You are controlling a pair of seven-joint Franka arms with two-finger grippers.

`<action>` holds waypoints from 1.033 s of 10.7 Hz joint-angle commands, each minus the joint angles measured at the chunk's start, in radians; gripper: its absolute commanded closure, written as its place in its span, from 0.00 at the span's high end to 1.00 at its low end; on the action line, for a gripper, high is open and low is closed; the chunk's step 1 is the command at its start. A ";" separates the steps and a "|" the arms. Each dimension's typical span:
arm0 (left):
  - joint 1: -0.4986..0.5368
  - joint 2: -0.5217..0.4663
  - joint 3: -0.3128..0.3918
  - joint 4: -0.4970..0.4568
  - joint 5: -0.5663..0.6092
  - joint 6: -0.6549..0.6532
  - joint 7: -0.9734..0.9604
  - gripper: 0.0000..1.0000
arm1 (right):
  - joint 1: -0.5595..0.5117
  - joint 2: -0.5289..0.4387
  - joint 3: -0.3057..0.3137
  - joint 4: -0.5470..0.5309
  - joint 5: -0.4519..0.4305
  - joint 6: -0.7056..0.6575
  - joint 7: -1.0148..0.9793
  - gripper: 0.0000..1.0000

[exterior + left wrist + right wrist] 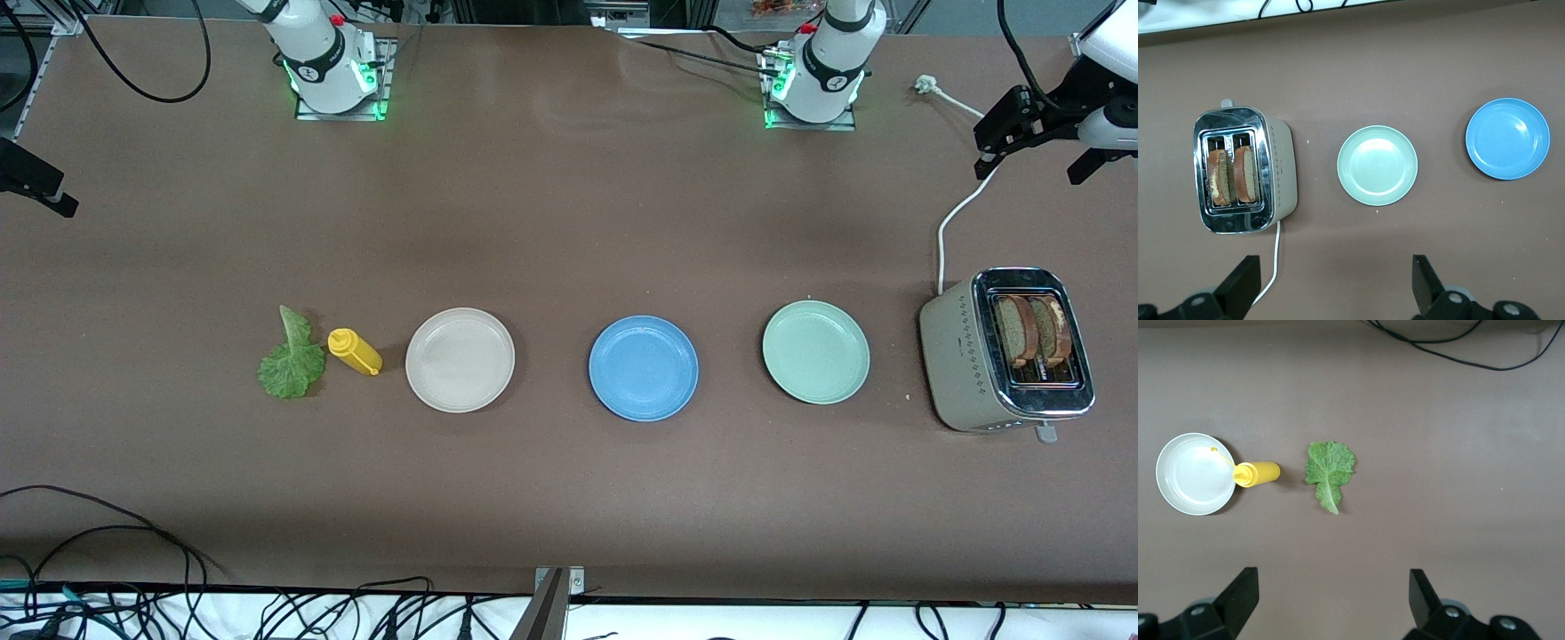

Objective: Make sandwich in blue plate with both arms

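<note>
**A:** Where do the parts of the sandwich lie now?

**B:** The two bread slices stand upright in the slots of the toaster, at the left arm's end of the table. The lettuce leaf lies flat on the table at the right arm's end, just beside the yellow squeeze bottle. The blue plate is bare, between the beige-white plate and the pale green plate.

**A:** And the two grippers?

**B:** The left gripper hangs high, over the table near the toaster, its fingers spread wide and holding nothing. The right gripper is also spread wide and without load, over the table near the leaf. In the front view only a dark part of it shows at the edge.

**A:** How will these things handle?

**B:** The bread is probably light and stiff from toasting, but it crumbles if it is squeezed hard. Only its top crust rises above the slots, so the hold should go there, across the thin side. The leaf looks soft and limp, and it lies flat, which makes it hard to pinch. Its thick pale stem seems the best place, because the ruffled part may tear.

**A:** So nothing is on the plate yet?

**B:** Nothing; the work seems to be at its very beginning.
</note>
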 commanded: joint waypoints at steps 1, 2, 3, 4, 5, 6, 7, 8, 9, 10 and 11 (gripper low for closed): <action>0.009 0.009 -0.007 0.024 0.017 -0.016 0.003 1.00 | -0.001 -0.001 -0.003 0.019 0.017 -0.025 -0.014 1.00; 0.009 0.010 -0.007 0.024 0.017 -0.016 0.003 1.00 | -0.002 -0.001 -0.004 0.019 0.017 -0.025 -0.014 1.00; 0.009 0.009 -0.007 0.024 0.017 -0.016 0.003 1.00 | -0.002 -0.001 -0.004 0.019 0.017 -0.026 -0.014 1.00; 0.009 0.009 -0.005 0.024 0.017 -0.016 0.003 1.00 | -0.002 -0.001 -0.004 0.019 0.017 -0.025 -0.014 1.00; 0.009 0.009 -0.005 0.024 0.017 -0.016 0.003 1.00 | -0.002 -0.001 -0.004 0.019 0.017 -0.023 -0.014 1.00; 0.009 0.010 -0.005 0.024 0.017 -0.016 0.003 1.00 | -0.002 0.000 -0.004 0.019 0.017 -0.022 -0.014 1.00; 0.009 0.010 -0.005 0.024 0.017 -0.016 0.003 1.00 | -0.002 0.000 -0.003 0.019 0.019 -0.025 -0.014 1.00; 0.009 0.009 -0.005 0.024 0.017 -0.016 0.003 1.00 | -0.001 -0.001 0.000 0.019 0.019 -0.028 -0.013 1.00; 0.010 0.010 -0.005 0.024 0.018 -0.016 0.003 1.00 | 0.001 0.000 0.000 0.019 0.019 -0.028 -0.014 1.00; 0.010 0.010 -0.005 0.024 0.018 -0.016 0.003 1.00 | 0.001 0.000 0.000 0.019 0.019 -0.025 -0.013 1.00; 0.010 0.009 -0.005 0.024 0.018 -0.016 0.003 1.00 | -0.001 0.000 0.000 0.019 0.019 -0.017 -0.011 1.00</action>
